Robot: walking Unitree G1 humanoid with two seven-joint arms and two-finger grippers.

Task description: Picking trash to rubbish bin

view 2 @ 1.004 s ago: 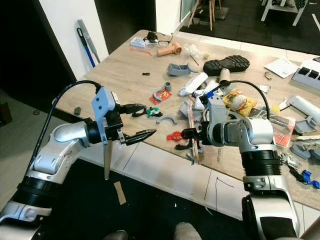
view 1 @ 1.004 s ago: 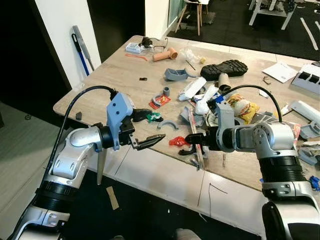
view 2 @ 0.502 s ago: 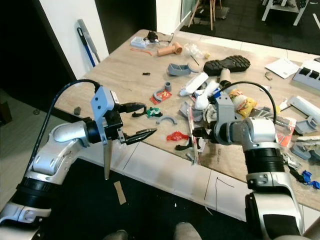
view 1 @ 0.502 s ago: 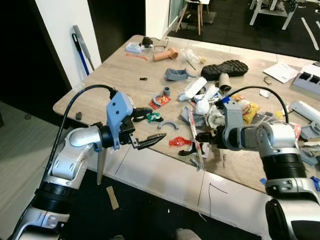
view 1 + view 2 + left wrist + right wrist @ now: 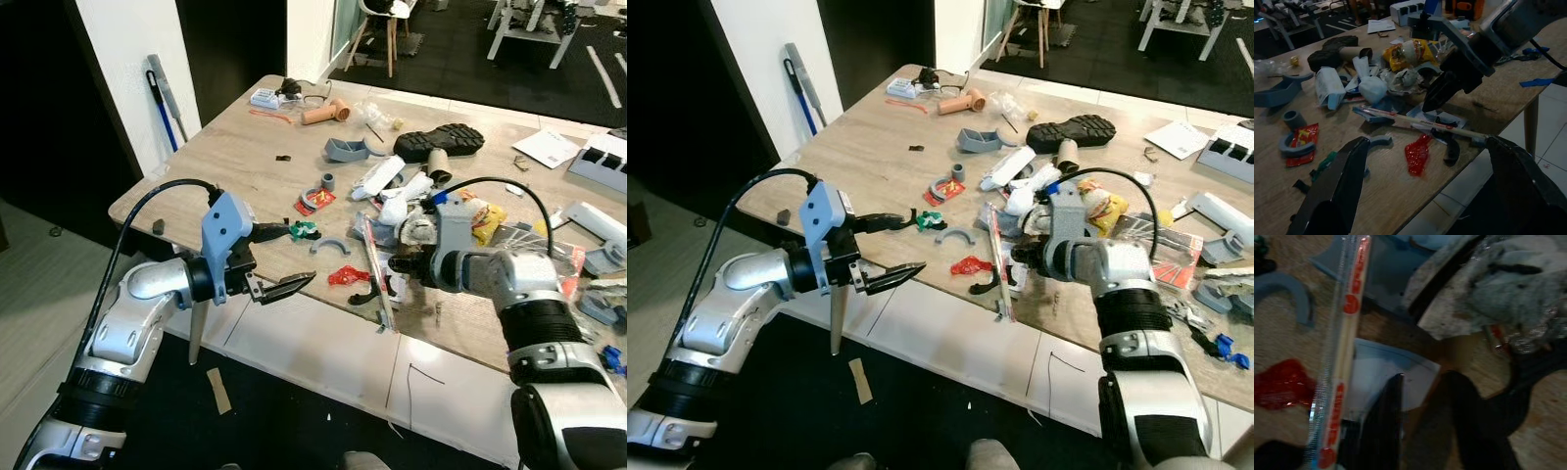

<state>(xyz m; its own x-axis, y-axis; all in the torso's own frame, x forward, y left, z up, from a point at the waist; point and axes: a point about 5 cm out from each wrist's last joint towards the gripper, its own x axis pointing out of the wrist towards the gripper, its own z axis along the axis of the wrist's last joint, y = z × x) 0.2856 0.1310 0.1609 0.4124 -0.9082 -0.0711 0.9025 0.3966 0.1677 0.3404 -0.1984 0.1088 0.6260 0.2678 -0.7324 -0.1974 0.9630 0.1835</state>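
Note:
Trash litters the wooden table point(image 5: 225, 157). Near its front edge lie a red wrapper point(image 5: 345, 277), a clear sleeve of chopsticks point(image 5: 375, 274) and a black hook point(image 5: 364, 297). My right gripper point(image 5: 396, 264) hovers low just beyond the chopsticks, beside crumpled white foil point(image 5: 1518, 308). Its fingers point(image 5: 1393, 421) are slightly apart and hold nothing. My left gripper point(image 5: 292, 260) hangs open and wide at the table's front edge, left of the red wrapper point(image 5: 1418, 152), with nothing between its fingers.
A black shoe point(image 5: 439, 139), a yellow snack bag point(image 5: 480, 217), grey plastic parts point(image 5: 330, 245) and paper crowd the table's middle and right. A blue-handled broom point(image 5: 162, 93) leans on the wall at the left. A cardboard scrap point(image 5: 217, 389) lies on the dark floor.
My right gripper has drawn back from the table's front edge toward the pile, away from the black hook. The left gripper has barely moved and stays open.

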